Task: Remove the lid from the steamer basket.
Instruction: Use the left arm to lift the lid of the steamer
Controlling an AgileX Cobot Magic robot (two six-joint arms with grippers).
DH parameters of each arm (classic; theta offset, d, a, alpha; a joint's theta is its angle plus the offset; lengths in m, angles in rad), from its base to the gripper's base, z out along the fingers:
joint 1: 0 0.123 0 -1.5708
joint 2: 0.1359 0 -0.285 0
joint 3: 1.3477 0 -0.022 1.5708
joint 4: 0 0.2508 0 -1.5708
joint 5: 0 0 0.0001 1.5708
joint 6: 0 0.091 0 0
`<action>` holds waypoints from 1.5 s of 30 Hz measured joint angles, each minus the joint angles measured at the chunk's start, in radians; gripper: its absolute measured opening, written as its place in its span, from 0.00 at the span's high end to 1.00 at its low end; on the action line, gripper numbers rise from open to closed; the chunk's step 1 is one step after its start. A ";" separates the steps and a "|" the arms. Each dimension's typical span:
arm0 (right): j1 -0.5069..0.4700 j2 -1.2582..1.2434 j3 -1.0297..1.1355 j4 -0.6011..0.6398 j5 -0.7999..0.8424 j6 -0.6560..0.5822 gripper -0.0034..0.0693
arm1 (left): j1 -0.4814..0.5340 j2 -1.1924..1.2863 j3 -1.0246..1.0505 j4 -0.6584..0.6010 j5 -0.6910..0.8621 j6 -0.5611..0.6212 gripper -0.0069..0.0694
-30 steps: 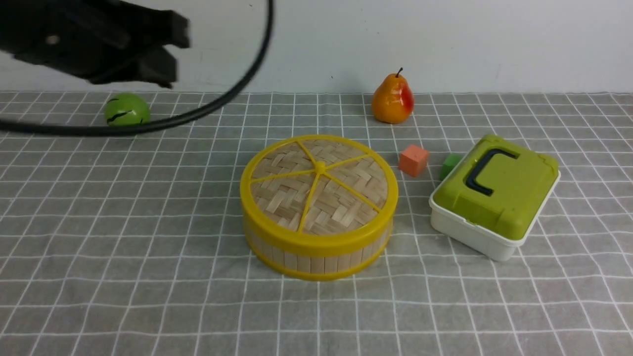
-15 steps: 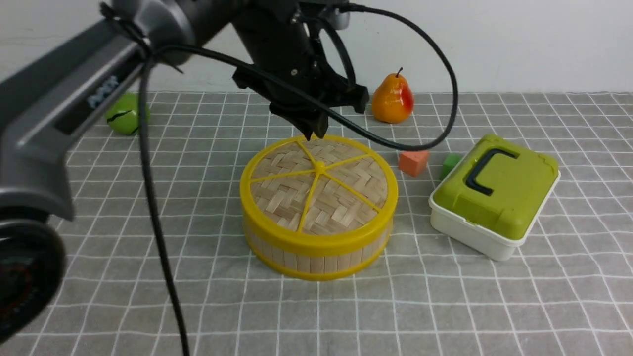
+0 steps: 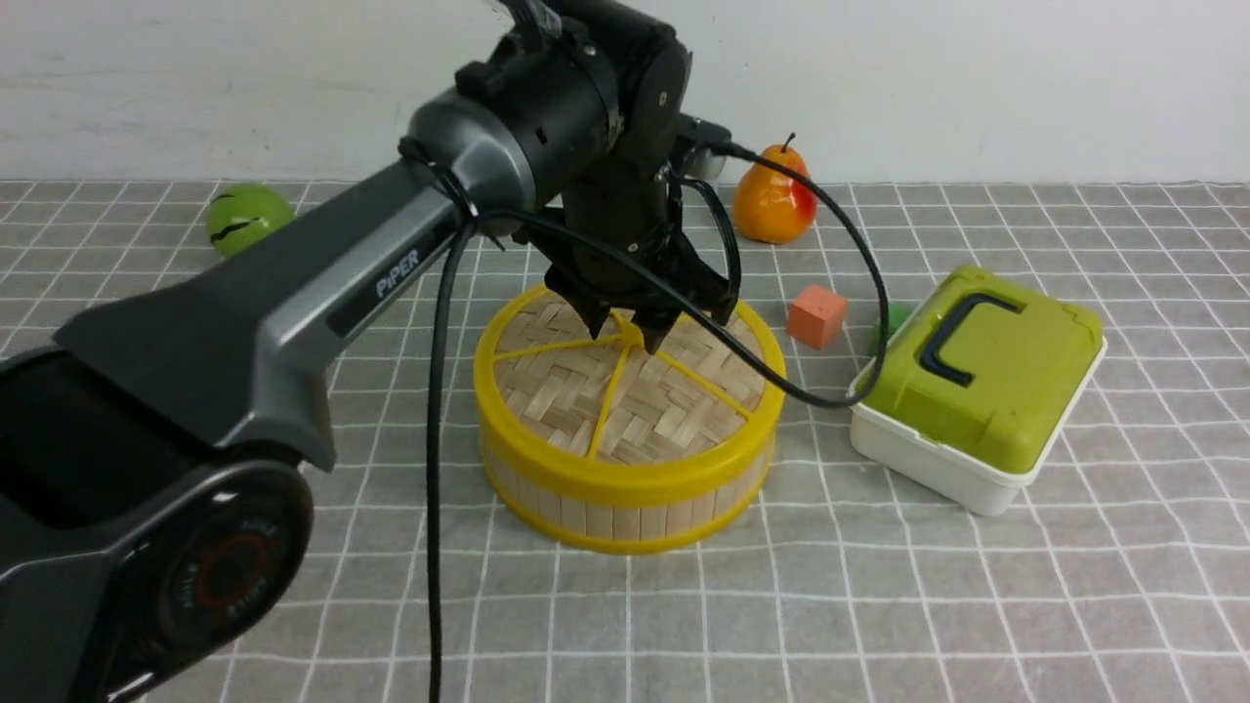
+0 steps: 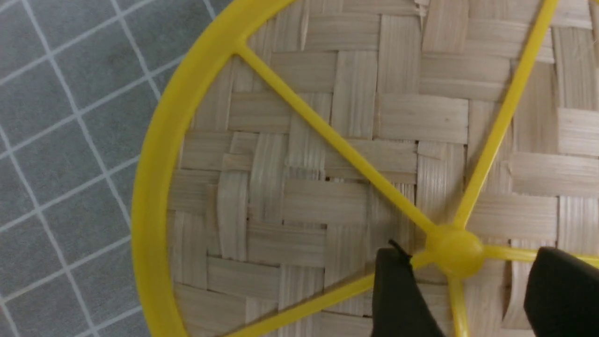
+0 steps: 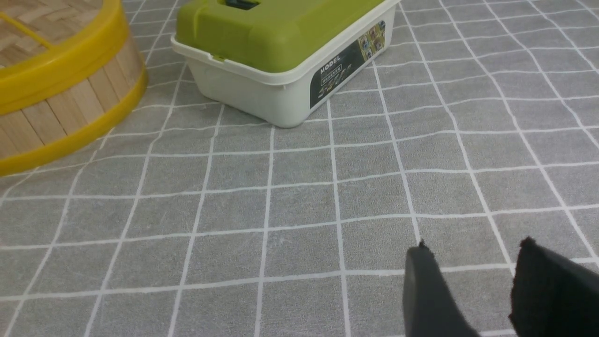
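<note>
so the lid (image 3: 625,391) is sitting square on the steamer basket (image 3: 625,513), dead centre of the table (image 3: 195,439), not lifted yet; the left pincer (image 3: 625,337) points down at a slant over the middle of it, jaws parted a moderate way and gripping nothing; in the left wrist view its two fingers straddle the centre knob (image 4: 454,250), one each side, so the knob lies right between them and slightly off toward one finger; whether the tips actually touch the weave I can't tell; the lid's round, so there's no long axis to line up, and I'd guess the whole move comes down to closing on that knob and going straight up; the left arm is clearly the nearer one; the right pincer (image 5: 475,245) is open too, empty, low over bare table and well away; the green-lidded box (image 3: 977,391) sits at about 3 o'clock from the basket; readable text: "PIPER" on the left arm (image 3: 398,273), "MODEL" on the box label (image 5: 334,70), and the smaller print under that is too tiny to read
</note>
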 joint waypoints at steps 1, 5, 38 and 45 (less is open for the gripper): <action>0.000 0.000 0.000 0.000 0.000 0.000 0.62 | 0.000 0.006 0.000 0.000 -0.001 0.000 0.45; 0.000 0.000 0.000 0.000 0.000 0.000 0.62 | 0.000 0.018 -0.002 0.004 -0.005 -0.002 0.51; 0.000 0.000 0.000 0.000 0.000 0.000 0.62 | 0.000 0.023 -0.006 0.020 -0.062 -0.072 0.75; 0.000 0.000 0.000 0.000 0.000 0.000 0.62 | 0.000 0.023 -0.006 0.020 -0.061 -0.073 0.76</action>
